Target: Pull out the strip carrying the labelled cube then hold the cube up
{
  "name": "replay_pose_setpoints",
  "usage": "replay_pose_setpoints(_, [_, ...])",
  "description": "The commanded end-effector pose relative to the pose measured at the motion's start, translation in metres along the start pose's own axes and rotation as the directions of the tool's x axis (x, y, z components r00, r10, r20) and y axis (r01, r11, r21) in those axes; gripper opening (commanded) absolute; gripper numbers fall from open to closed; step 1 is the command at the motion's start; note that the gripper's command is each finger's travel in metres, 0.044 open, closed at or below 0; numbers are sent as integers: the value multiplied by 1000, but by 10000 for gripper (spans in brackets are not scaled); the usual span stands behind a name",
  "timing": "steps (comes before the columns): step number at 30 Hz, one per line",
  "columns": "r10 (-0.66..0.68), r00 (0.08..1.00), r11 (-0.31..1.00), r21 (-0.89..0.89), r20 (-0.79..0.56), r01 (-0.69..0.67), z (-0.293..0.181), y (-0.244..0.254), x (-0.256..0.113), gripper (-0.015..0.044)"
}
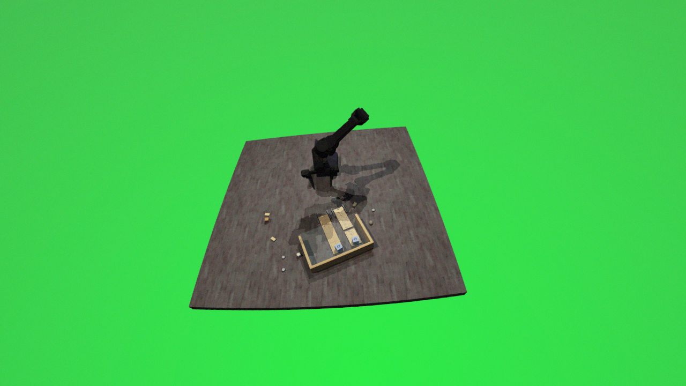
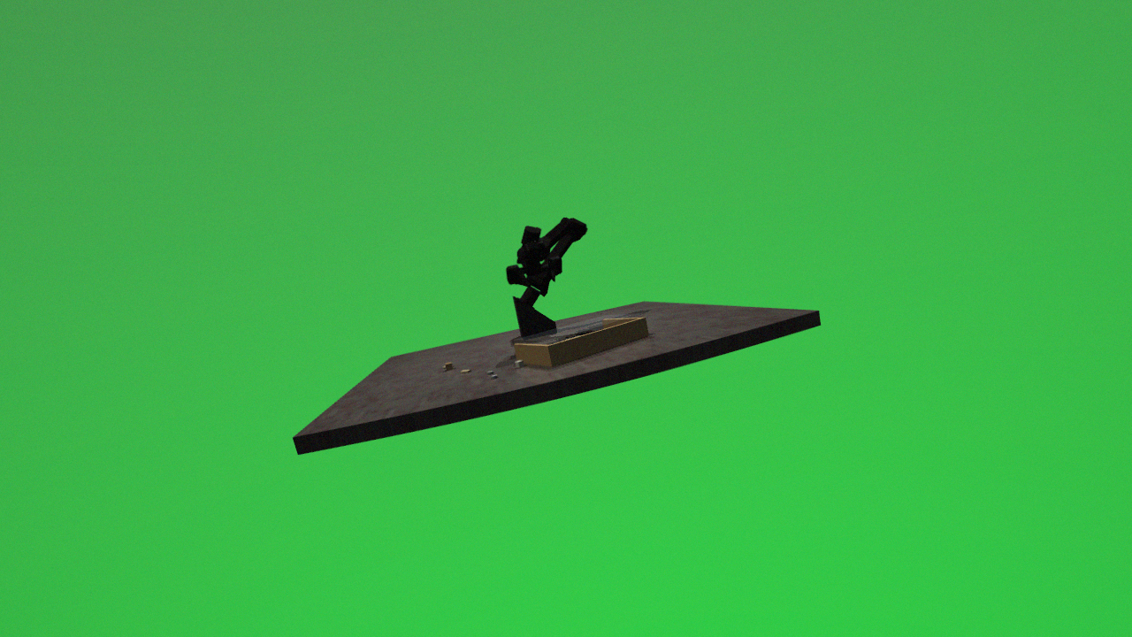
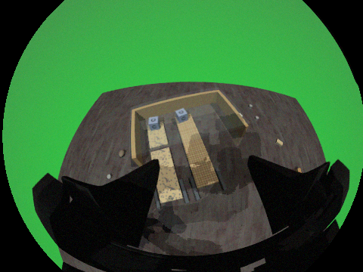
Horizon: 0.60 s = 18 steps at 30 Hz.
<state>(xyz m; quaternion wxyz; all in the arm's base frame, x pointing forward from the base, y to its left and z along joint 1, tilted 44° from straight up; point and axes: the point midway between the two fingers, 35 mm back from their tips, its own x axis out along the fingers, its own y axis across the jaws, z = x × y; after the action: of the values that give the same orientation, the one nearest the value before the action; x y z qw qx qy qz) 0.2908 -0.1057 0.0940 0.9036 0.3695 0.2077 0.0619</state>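
Observation:
A strip with a fine grid pattern [image 1: 328,229] [image 3: 197,151] looks in one piece. A blue-grey cube with a dark ring mark [image 1: 338,246] [image 3: 181,114] sits at its far end. Beside it, a speckled strip [image 1: 342,219] [image 3: 166,181] is split by a gap from its far piece [image 1: 351,234] [image 3: 156,139]. A second ring-marked cube [image 1: 355,239] [image 3: 153,122] sits at that piece's far end. The near strip ends stick out of the box's open side. My gripper [image 1: 322,186] [image 3: 206,163] is open and empty, raised in front of the arm's base, short of the strips.
A wooden-walled box [image 1: 335,260] [image 2: 599,341] [image 3: 174,100] surrounds the cubes, with a see-through cover over it. Dark rails flank the near strip ends. Small blocks [image 1: 266,219] [image 3: 279,142] and pebbles [image 1: 370,222] [image 3: 122,153] lie around the box.

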Motion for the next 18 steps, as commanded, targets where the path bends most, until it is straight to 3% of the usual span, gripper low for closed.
replay_pose_setpoints(1, [6,1000,1000,-14,4,-6,1,2,-1,400])
replay_pose_setpoints(8, [6,1000,1000,-14,4,-6,1,2,-1,400])
replay_pose_setpoints(11, [-6,999,1000,-24,-50,4,3,-3,10,321])
replay_pose_setpoints(18, [-40,945,996,-93,-323,10,2,-20,58,138])
